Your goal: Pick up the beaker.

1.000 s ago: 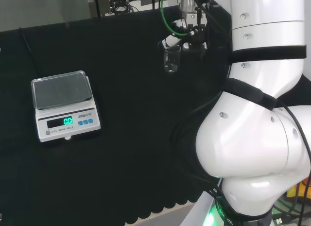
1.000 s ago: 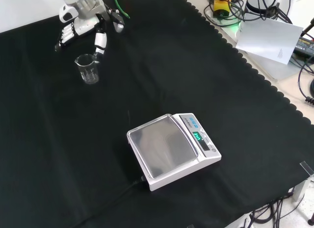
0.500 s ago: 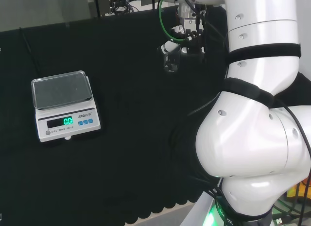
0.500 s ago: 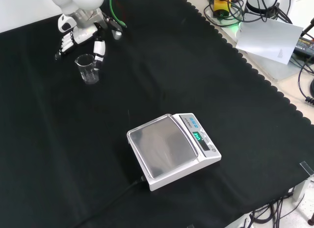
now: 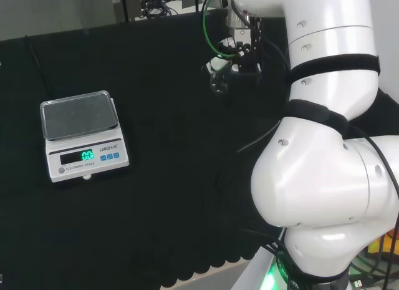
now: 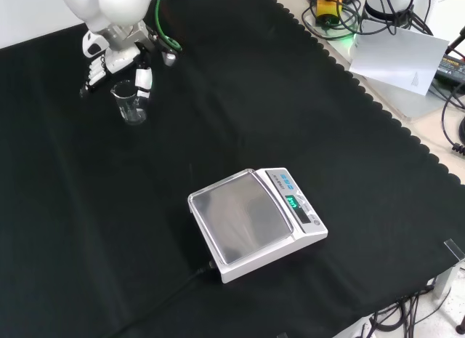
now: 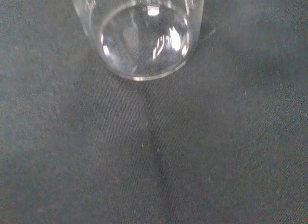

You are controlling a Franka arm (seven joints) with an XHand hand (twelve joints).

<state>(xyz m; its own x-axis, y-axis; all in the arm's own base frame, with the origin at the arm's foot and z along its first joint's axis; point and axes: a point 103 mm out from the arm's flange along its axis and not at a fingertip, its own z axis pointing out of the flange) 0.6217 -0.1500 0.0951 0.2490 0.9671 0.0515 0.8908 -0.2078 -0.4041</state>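
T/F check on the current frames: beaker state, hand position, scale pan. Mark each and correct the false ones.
1. The beaker stands upright on the black cloth. True.
2. The beaker holds a dark liquid. False: the wrist view looks through clear glass to its base, with nothing plainly in it.
3. The hand is right at the beaker, fingers reaching down on either side of its rim in the front view. True.
4. The beaker sits on the pan of the scale. False: the pan is bare and the beaker stands well apart from it on the cloth.
5. The scale's display is lit green. True.
6. The hand rests on the scale. False: it is over at the beaker.
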